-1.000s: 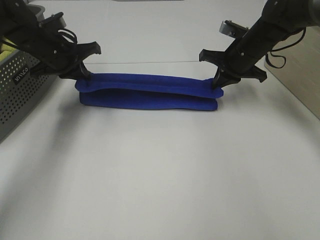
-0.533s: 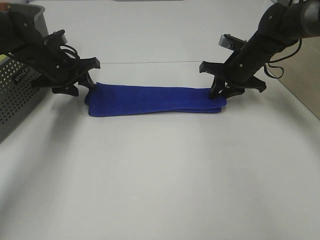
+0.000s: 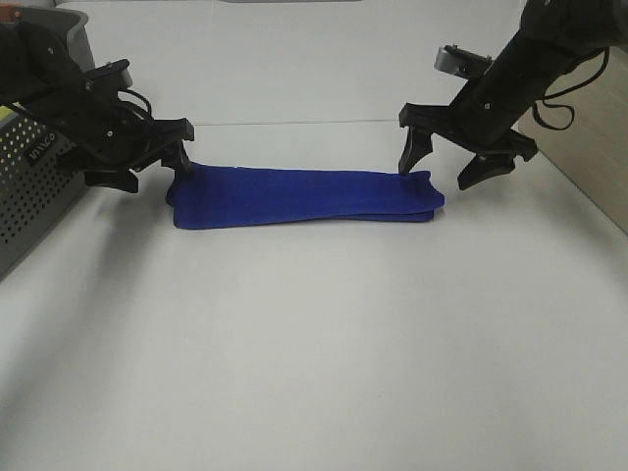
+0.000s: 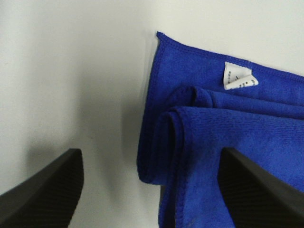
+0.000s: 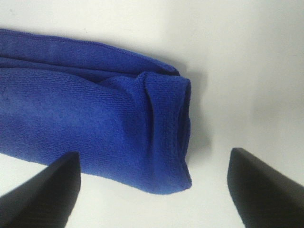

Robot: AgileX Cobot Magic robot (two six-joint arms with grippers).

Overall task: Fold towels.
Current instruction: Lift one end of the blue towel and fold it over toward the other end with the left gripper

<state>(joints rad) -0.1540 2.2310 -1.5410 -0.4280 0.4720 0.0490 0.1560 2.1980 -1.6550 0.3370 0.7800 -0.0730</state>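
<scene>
Two empty pincers are gaping wide, left pincer at nine o'clock and right pincer at three o'clock of the deep-blue plush towel lying strip-folded toward twelve o'clock on the white counter, where its unpinned springy layers could be creeping open.

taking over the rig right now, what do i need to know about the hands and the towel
Left hand: open, at the blue towel's left end, holding nothing.
Right hand: open, just above its right end, holding nothing.
Towel: lies flat on the table, folded lengthwise into a long narrow strip; white tag shows at the left end.
Done: the lengthwise folds.
Left: probably folding the strip end to end, if a smaller bundle is wanted.
</scene>
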